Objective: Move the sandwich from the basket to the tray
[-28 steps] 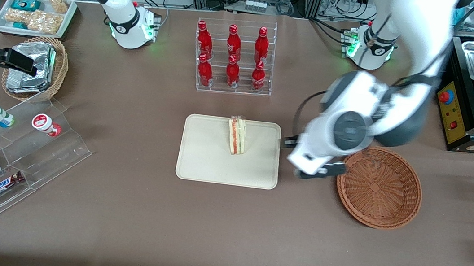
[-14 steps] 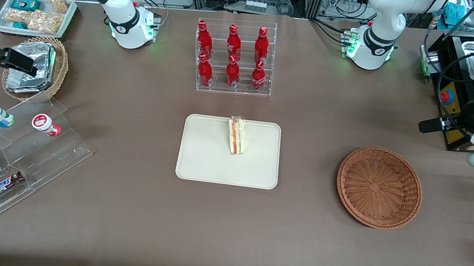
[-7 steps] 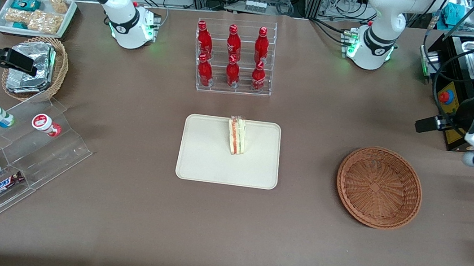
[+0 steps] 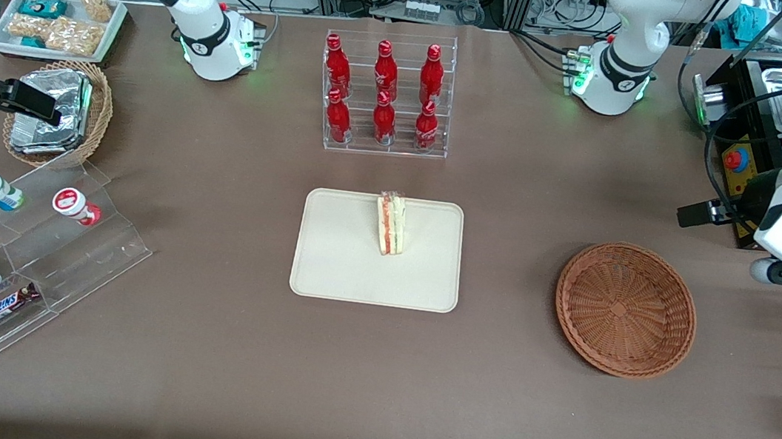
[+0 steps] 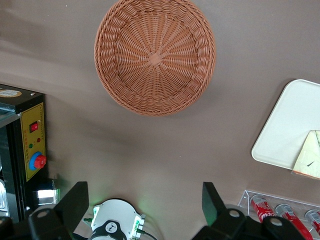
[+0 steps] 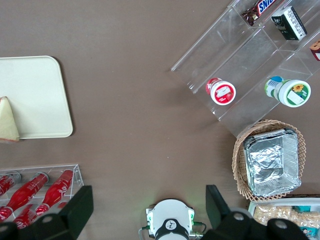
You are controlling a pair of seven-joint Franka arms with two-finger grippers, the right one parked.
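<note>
The gripper (image 5: 142, 207) hangs high at the working arm's end of the counter (image 4: 501, 412), fingers spread wide, holding nothing. Near it sits the bare basket (image 4: 625, 309). The sandwich (image 4: 390, 223) stands on the tray (image 4: 340, 273), mid-counter, partly cut off in the left wrist view.

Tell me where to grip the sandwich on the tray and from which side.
Grip the sandwich from above, fingers closing across its flat bread faces. It stands on edge on the tray, layered cut face up, so both faces look reachable. The gripper is open, high toward the working arm's end, near the basket.
</note>
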